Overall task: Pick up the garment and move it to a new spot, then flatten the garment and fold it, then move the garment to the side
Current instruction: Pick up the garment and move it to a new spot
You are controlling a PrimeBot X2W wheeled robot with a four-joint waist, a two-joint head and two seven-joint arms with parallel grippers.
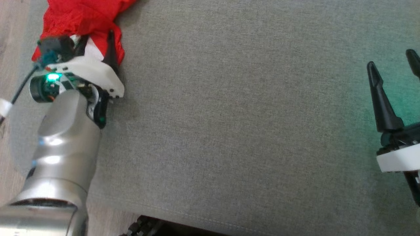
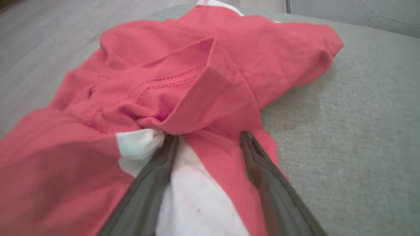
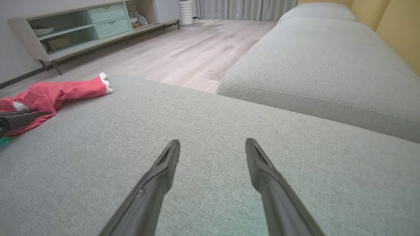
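The garment (image 1: 75,16) is red with white parts and lies crumpled at the far left corner of the grey sofa cushion (image 1: 246,114). My left gripper (image 1: 97,41) is down at its near end, open. In the left wrist view, the fingers of the left gripper (image 2: 210,136) straddle a red fold and a white patch of the garment (image 2: 197,65); they are not closed on it. My right gripper (image 1: 390,59) hovers open at the far right over bare cushion. The right wrist view shows the right gripper (image 3: 212,142) holding nothing and the garment (image 3: 59,93) far off to the left.
The cushion's left and near edges drop to a wood floor (image 1: 10,29). A second grey cushion (image 3: 315,55) lies beyond a gap. A low cabinet (image 3: 82,26) stands against the far wall. Something dark (image 1: 147,226) sits below the front edge.
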